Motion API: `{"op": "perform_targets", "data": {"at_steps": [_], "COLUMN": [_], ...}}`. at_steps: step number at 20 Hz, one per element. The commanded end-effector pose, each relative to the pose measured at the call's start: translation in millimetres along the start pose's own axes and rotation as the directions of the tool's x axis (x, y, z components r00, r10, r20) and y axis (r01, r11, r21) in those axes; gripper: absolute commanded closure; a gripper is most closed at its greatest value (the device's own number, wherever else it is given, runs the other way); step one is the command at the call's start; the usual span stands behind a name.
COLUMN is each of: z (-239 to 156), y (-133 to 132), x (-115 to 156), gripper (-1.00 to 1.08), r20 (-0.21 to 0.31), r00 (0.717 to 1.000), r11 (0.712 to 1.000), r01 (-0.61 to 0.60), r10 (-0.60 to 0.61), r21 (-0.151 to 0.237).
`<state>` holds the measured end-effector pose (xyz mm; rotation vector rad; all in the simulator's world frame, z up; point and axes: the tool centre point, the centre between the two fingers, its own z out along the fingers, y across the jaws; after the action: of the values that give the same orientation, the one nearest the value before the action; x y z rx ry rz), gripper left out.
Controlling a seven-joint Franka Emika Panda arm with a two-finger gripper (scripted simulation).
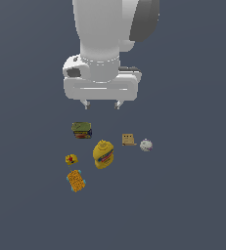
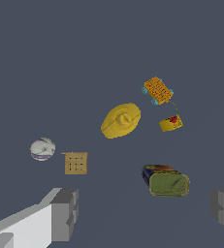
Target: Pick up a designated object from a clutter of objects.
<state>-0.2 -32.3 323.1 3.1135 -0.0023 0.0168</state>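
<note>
Exterior view: your claw point(image 1: 102, 104) hangs open and empty above the worktop point(image 1: 192, 195); the orange block point(image 1: 76, 180) lies at the clutter's far end from it, past the green can point(image 1: 81, 130) and the tiny yellow-red item point(image 1: 71, 159). Wrist view: orange block point(image 2: 157, 90) farthest from the fingers point(image 2: 65, 213), beyond the yellow bottle point(image 2: 121, 120), long axis skewed to the jaw line.

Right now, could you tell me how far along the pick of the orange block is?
Nothing looks done yet. The orange block lies untouched on the floor beside the tiny yellow-red item. The end effector hangs open and empty above the green can. Approach, grasp and lift all remain.
</note>
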Motion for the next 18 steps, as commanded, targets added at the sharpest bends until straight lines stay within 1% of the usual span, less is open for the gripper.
{"op": "perform_targets", "data": {"at_steps": [1, 5, 10, 14, 18], "z": [0, 2, 13, 30, 53], "y": [3, 3, 9, 17, 30], "x": [0, 1, 7, 15, 26], "gripper": [-0.92, -0.92, -0.92, -0.92, -0.92], "r20": [-0.002, -0.001, 0.001, 0.006, 0.015], "r00": [1.0, 1.0, 0.998, 0.99, 0.967], "r11": [1.0, 1.0, 0.998, 0.99, 0.967], "r01": [0.004, -0.006, -0.062, -0.142, -0.253], "r10": [-0.004, 0.006, 0.062, 0.142, 0.253], "r21": [-0.005, -0.001, 0.01, 0.023, 0.038]}}
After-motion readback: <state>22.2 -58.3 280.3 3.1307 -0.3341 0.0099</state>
